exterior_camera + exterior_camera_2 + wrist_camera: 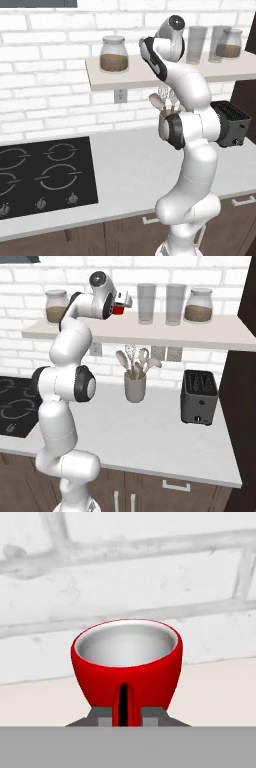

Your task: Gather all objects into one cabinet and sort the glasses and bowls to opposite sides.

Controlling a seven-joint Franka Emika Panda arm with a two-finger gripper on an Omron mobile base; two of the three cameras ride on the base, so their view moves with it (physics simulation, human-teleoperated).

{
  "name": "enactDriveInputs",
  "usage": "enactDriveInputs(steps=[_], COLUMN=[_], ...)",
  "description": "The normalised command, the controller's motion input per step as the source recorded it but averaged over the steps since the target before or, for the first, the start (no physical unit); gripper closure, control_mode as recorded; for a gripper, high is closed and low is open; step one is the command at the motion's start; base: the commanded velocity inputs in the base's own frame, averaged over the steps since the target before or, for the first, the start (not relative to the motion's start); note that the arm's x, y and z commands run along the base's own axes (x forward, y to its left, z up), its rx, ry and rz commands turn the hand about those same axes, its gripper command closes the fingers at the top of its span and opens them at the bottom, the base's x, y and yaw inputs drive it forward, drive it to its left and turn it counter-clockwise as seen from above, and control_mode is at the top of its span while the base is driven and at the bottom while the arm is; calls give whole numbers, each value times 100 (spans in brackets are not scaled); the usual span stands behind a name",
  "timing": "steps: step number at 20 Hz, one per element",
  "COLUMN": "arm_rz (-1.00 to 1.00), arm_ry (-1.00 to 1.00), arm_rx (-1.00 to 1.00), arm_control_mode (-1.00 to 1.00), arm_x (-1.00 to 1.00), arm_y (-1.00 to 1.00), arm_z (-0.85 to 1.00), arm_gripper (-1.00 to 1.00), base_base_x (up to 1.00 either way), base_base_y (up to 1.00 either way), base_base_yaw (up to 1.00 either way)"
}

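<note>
Jaws drawn nearly together on the handle of a red cup (127, 662); it shows between my finger tips (105, 719) as a narrow red strip with a dark slit in it. Gripper (121, 307) sits up at shelf height, just above the pale wall shelf (150, 331), with the cup showing as a spot of red at its tip. Cup upright, mouth open upward, pale grey inside, glossy red outside. Whether its base touches the shelf or hangs just clear, I cannot tell. White brick wall (150, 572) close behind it.

On the same shelf: two tall clear glasses (146, 303) to the cup's right, a lidded jar of brown stuff (199, 305) beyond them, another jar (56, 305) at the left end. Below, on the grey counter (150, 436): a utensil holder (135, 387) with spoons and a whisk, and a dark toaster (199, 396) near the dark cabinet side (247, 356). Black cooktop (42, 175) lies off to the left.
</note>
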Motion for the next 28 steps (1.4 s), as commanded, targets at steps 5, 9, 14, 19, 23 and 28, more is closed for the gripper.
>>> enactDriveInputs(steps=[5,9,14,19,23,28], arm_rz=[0,0,0,0,-3,-3], arm_ry=[0,0,-9,-21,-18,-15], arm_rx=[0,0,0,0,0,0], arm_control_mode=[-100,-100,-100,-100,-100,-100], arm_x=[1,0,-17,-84,-100,-100], arm_y=[0,0,0,0,0,0], arm_z=[-8,-11,1,1,-1,-6], arm_gripper=[100,100,100,100,100,100], base_base_x=[0,0,0,0,0,0], base_base_y=[0,0,0,0,0,0], base_base_yaw=[0,0,0,0,0,0])
